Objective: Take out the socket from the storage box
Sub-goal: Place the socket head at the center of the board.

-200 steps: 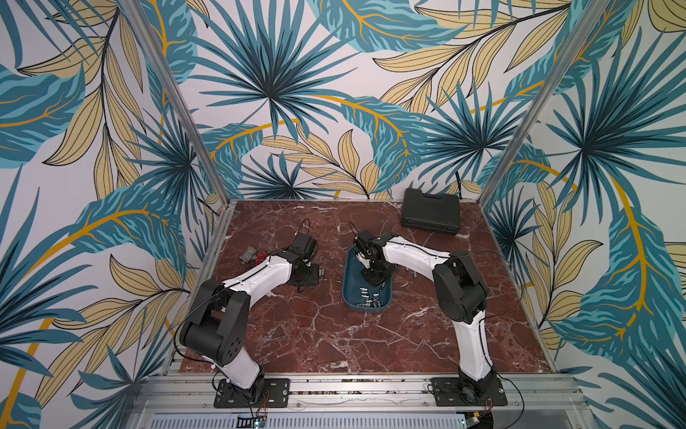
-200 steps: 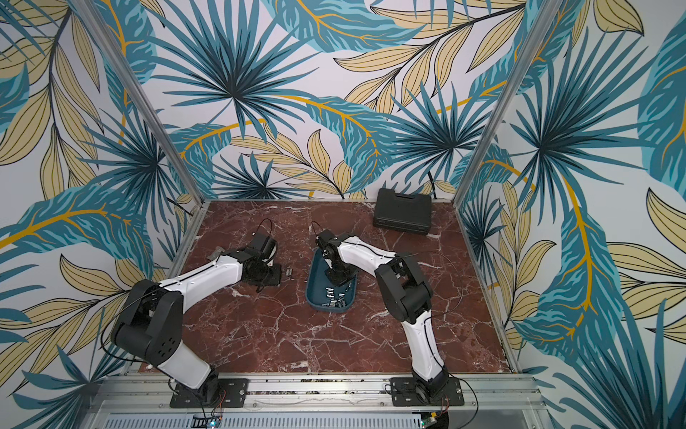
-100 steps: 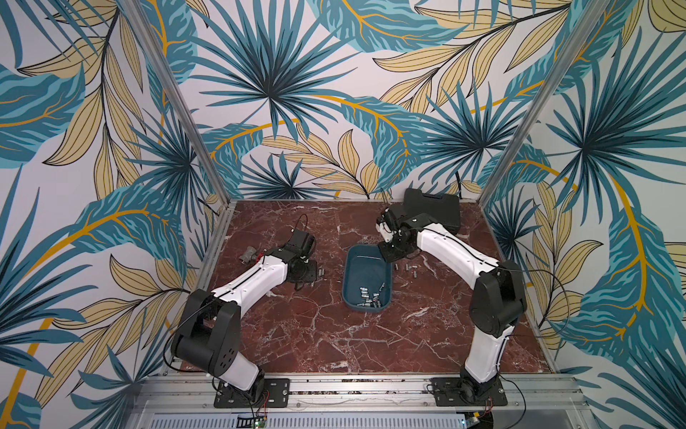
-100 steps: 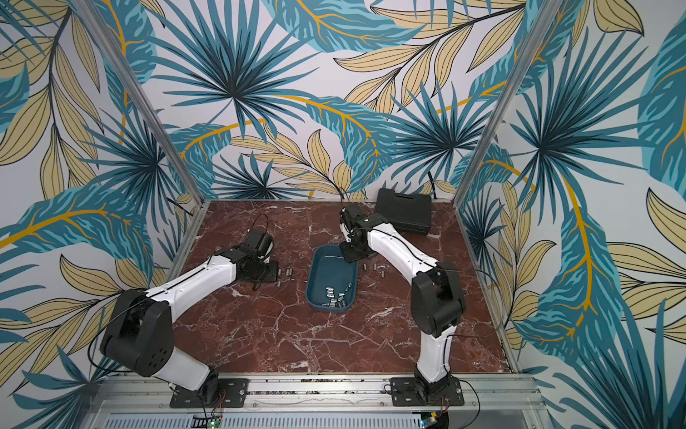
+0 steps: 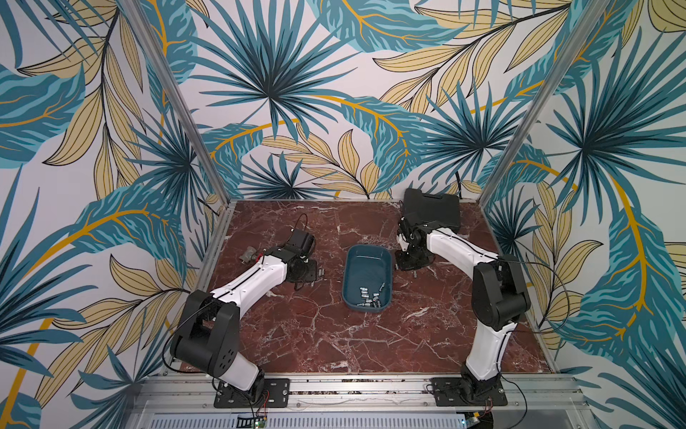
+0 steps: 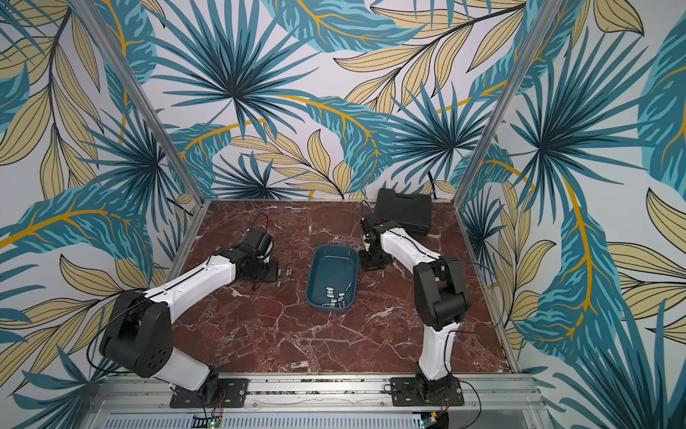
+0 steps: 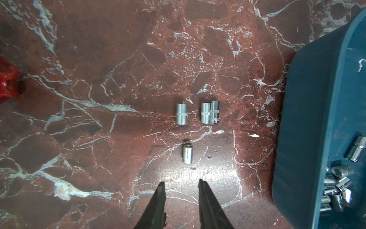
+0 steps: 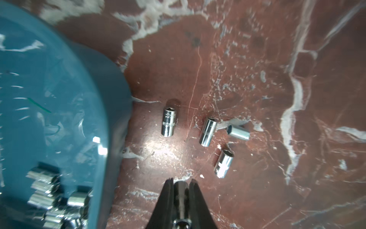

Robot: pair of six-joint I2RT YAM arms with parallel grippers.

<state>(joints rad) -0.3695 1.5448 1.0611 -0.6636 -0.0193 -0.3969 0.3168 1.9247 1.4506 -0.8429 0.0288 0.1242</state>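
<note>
A: Right gripper [image 8: 181,180] nearly closed, pinching a socket [image 8: 180,196] across its barrel, over the bench [image 5: 334,341] just right of the storage box [image 5: 365,265]. Left gripper [image 7: 181,181] part open, empty.
B: Handling?
A: Judged small, dense, rigid. Polished steel, so slippery. Grip mid-barrel. Remaining sockets [image 5: 369,299] piled at the box's near end.
B: Markings?
A: Faint stamp on one loose socket [image 7: 214,112], unreadable.
</note>
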